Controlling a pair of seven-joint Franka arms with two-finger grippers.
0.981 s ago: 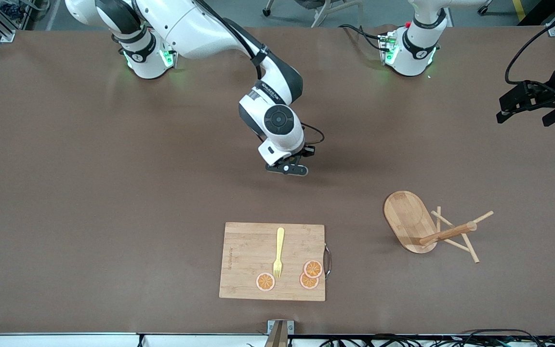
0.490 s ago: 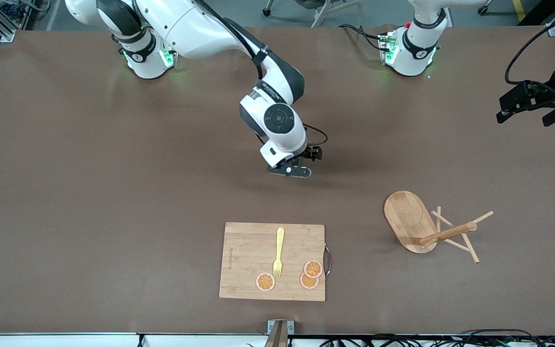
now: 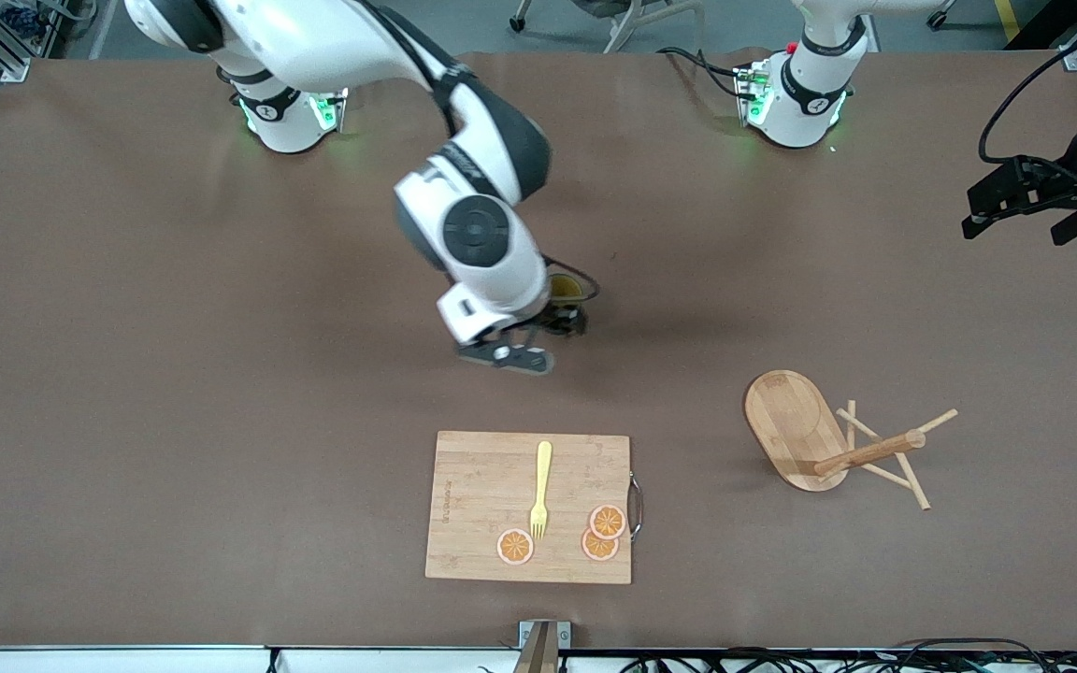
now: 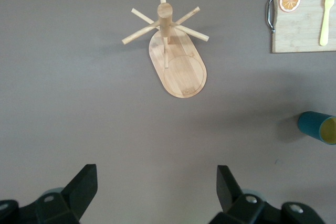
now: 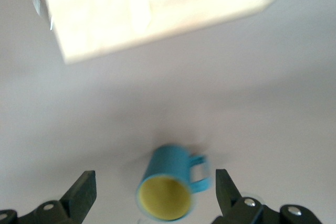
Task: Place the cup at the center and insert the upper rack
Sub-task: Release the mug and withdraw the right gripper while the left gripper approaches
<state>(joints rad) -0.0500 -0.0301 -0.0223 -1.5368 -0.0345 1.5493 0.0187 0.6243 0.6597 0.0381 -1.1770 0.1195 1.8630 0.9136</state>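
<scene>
The cup [image 5: 170, 182], teal with a yellow inside, stands upright on the table near its middle. In the front view only its rim [image 3: 565, 285] shows past the right wrist. My right gripper [image 5: 154, 179] hangs above it, open, with both fingers clear of the cup's wall and handle; from the front it shows at the wrist's tip [image 3: 557, 322]. The upper rack [image 3: 819, 439], a wooden mug tree, stands upright toward the left arm's end [image 4: 173, 51]. My left gripper [image 4: 157, 174] waits open and empty over that end of the table [image 3: 997, 201].
A bamboo cutting board [image 3: 482, 505] with a metal handle lies near the front edge, carrying a yellow fork [image 3: 541, 488] and three orange slices [image 3: 606, 522]. Bare brown table surrounds the cup and the rack.
The right gripper has opened and let go of the cup. The right arm has risen and swung toward its own end, uncovering the cup's rim. The left arm has not moved.
</scene>
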